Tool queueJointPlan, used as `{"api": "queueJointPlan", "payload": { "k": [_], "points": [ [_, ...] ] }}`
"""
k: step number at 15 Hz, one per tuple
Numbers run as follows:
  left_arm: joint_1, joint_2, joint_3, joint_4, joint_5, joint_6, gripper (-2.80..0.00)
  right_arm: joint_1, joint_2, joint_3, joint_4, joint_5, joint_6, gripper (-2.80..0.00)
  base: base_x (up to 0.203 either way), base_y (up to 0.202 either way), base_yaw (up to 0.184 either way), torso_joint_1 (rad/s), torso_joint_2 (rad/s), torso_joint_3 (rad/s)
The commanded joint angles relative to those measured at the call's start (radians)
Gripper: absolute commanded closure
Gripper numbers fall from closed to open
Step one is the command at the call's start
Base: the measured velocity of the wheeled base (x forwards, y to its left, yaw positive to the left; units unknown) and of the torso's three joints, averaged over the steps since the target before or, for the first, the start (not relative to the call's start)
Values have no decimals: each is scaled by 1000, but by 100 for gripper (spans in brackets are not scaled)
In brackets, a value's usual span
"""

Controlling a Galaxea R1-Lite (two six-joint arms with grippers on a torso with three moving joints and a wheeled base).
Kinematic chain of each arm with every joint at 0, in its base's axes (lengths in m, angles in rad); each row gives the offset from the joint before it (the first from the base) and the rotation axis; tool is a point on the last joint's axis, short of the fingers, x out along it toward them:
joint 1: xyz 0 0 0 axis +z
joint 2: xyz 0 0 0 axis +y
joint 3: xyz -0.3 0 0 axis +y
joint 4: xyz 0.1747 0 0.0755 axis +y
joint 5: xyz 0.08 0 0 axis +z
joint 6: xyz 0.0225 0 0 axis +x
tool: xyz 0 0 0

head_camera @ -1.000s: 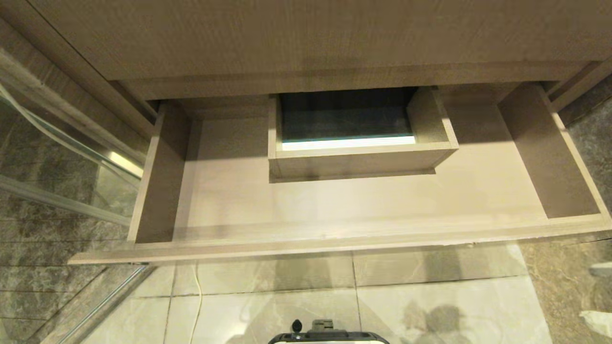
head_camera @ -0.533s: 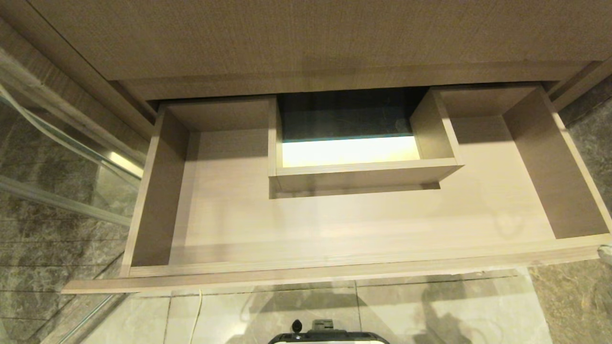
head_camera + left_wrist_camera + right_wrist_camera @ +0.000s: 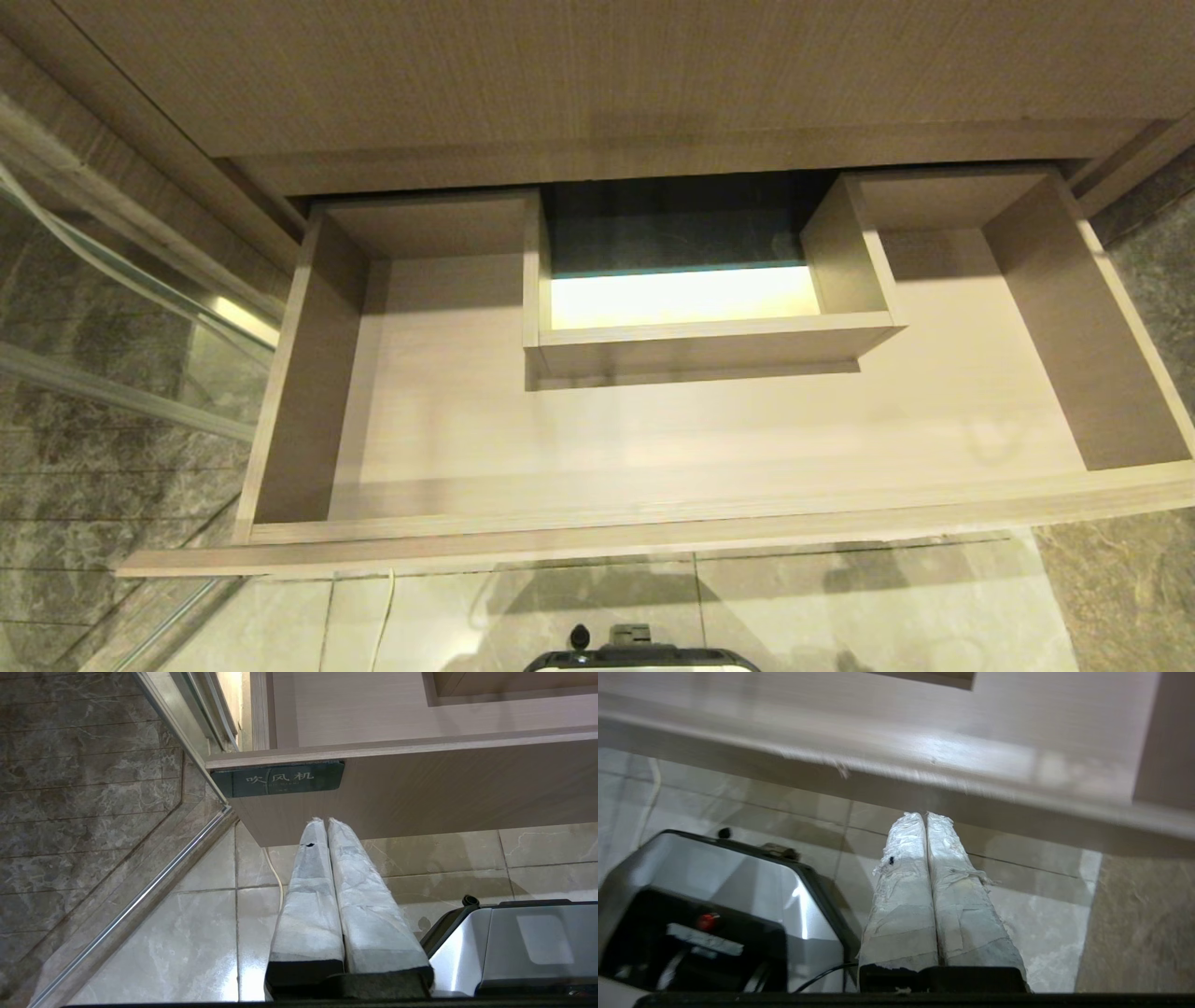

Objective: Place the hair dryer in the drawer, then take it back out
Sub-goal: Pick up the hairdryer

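Observation:
The drawer [image 3: 653,537] stands pulled far out under the wood-grain panel, and its pale U-shaped floor is bare. The hair dryer is out of view in every frame. Neither arm shows in the head view. My left gripper [image 3: 325,820] hangs low over the floor tiles, just below the drawer front [image 3: 444,788] and its dark label [image 3: 280,778]; its white-wrapped fingers are pressed together with nothing between them. My right gripper [image 3: 924,814] hangs below the drawer's front edge [image 3: 924,760] near its right end, also shut and empty.
A boxed cut-out [image 3: 709,341] rises in the drawer's back middle. A glass shower door [image 3: 121,308] stands at the left. A thin white cable [image 3: 385,616] runs over the floor tiles. My base [image 3: 639,658] sits right under the drawer front.
The drawer has slid further out towards me. White gripper fingers seen at the right edge of the head view earlier are gone from it now.

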Motion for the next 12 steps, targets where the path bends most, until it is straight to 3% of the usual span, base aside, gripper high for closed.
{"api": "queueJointPlan", "payload": {
  "k": [1, 4, 6, 12],
  "points": [
    [0, 0, 1, 0, 0, 0, 0, 24, -297, 187, -61, -68, 6, 0, 0, 0, 0, 0, 0, 0],
    [0, 0, 1, 0, 0, 0, 0, 76, -455, 359, -188, -130, 45, 0, 0, 0, 0, 0, 0, 0],
    [0, 0, 0, 0, 0, 0, 0, 105, -458, 363, -118, -150, 81, 0, 0, 0, 0, 0, 0, 0],
    [0, 0, 0, 0, 0, 0, 0, 106, -458, 363, -118, -152, 80, 0, 0, 0, 0, 0, 0, 0]
  ]
}}
